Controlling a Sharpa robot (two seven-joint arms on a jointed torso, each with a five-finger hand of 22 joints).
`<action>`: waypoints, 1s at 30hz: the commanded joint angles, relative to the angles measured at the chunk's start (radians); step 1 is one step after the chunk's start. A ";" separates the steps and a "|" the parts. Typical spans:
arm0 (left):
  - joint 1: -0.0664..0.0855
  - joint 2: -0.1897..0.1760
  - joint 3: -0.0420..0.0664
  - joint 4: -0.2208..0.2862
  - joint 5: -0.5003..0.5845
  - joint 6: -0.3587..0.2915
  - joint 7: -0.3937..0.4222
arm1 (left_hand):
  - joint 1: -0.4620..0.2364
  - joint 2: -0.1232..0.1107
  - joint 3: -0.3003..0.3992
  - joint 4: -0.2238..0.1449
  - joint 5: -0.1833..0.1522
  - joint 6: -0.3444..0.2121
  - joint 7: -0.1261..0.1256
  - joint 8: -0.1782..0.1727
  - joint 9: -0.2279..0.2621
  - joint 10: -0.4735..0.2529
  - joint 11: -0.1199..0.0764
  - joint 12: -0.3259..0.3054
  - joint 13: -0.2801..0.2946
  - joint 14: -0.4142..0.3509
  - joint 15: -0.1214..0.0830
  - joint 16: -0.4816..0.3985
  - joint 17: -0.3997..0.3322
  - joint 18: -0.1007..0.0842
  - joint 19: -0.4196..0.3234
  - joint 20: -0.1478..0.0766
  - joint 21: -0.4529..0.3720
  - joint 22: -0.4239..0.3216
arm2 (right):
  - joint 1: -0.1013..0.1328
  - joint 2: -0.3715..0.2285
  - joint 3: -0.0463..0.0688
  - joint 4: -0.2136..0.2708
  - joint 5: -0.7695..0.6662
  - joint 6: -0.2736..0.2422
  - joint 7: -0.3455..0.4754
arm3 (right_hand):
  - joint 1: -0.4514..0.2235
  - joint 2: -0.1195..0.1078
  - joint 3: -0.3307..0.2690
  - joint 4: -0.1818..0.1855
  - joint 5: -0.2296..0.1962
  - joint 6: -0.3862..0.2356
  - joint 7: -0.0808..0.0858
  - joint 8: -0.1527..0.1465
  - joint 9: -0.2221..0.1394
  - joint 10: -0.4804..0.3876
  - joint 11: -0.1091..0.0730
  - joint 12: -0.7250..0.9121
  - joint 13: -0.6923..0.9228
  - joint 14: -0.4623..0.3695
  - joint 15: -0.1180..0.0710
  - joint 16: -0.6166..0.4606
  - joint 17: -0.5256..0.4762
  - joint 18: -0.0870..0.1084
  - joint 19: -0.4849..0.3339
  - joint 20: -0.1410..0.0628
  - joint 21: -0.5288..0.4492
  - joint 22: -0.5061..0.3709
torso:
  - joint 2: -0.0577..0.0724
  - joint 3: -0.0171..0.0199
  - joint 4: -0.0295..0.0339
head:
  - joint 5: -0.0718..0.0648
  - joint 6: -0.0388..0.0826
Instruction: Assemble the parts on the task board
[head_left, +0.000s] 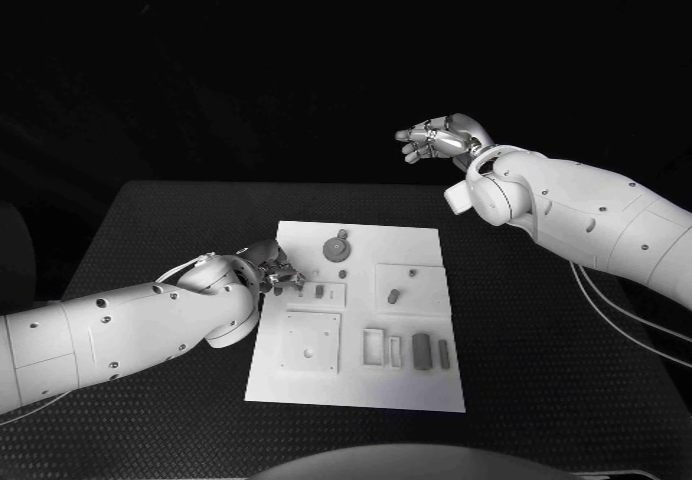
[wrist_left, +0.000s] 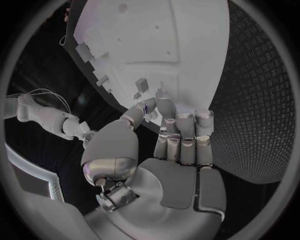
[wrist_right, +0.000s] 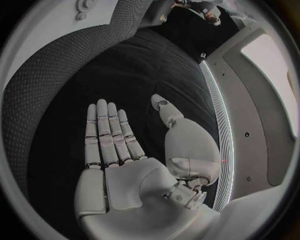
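The task board (head_left: 361, 385) was a flat white rectangular plate lying in the middle of the black desk (head_left: 159, 220), its long side running away from the robot. Shallow square and slot-shaped recesses were cut into its face, and small grey parts sat among them: a round disc-shaped part (head_left: 336, 248) near the far edge, a short peg-like part (head_left: 394, 295) inside a square outline, and a dark upright bar (head_left: 421, 351) beside narrow slots near the front.

The left hand (head_left: 273, 270) hovered over the board's left edge, fingers curled in. The head view could not settle whether it held anything. The left wrist view showed more: the silver fingers (wrist_left: 185, 131) were folded toward the palm, and the thumb tip met the first finger around something small and dark (wrist_left: 149, 106), so it appeared to pinch a small part, though the piece was too small to identify. That same view also showed the board (wrist_left: 181, 45) from its edge, with little blocks standing up along it.

The right hand (head_left: 444, 137) was raised a little above the desk's far edge, to the right of the board. In the right wrist view its fingers (wrist_right: 107, 131) lay straight and together, thumb apart, palm bare, grasping nothing.

The desk surface had a fine woven, bumpy texture; the arms were smooth white shells.
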 joint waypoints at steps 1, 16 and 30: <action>-0.004 0.004 0.000 0.000 -0.012 -0.008 0.014 | 0.023 0.015 0.005 0.000 0.003 0.097 -0.075 0.004 0.168 0.032 -0.073 0.005 0.001 0.079 -0.101 0.006 -0.001 0.021 0.005 -0.134 0.006 0.014 | 0.000 0.000 0.000 0.001 0.001 0.013 0.008 | -0.004 0.006 0.001 0.006 0.004 -0.007 0.033 0.003 -0.001 0.006 0.002 -0.004 -0.001 -0.003 0.007 -0.005 0.001 0.008 -0.004 0.004 -0.004 0.001 | 0.000 -0.0003 0.0004 | -0.001 -0.001; -0.011 0.013 0.000 -0.010 -0.017 0.023 0.008 | 0.023 0.016 0.005 0.000 0.002 0.097 -0.076 0.004 0.168 0.032 -0.074 0.006 0.001 0.079 -0.102 0.006 -0.003 0.021 0.006 -0.135 0.006 0.014 | 0.000 0.002 0.000 0.000 0.001 0.014 0.008 | -0.003 0.007 0.001 0.007 0.004 -0.007 0.033 0.004 -0.001 0.006 0.002 -0.004 -0.001 -0.003 0.007 -0.005 0.001 0.008 -0.004 0.004 -0.005 0.002 | 0.000 0.0002 -0.0002 | -0.002 -0.005; -0.015 0.013 0.000 -0.010 -0.020 0.036 0.003 | 0.023 0.015 0.005 0.000 0.002 0.097 -0.076 0.003 0.168 0.031 -0.074 0.006 0.000 0.079 -0.103 0.006 -0.003 0.021 0.007 -0.135 0.006 0.013 | 0.000 0.000 0.000 0.000 0.001 0.014 0.008 | -0.003 0.006 0.001 0.007 0.004 -0.007 0.033 0.004 -0.002 0.006 0.002 -0.004 -0.001 -0.003 0.007 -0.005 0.001 0.008 -0.004 0.004 -0.006 0.002 | 0.000 0.0000 0.0011 | -0.003 -0.008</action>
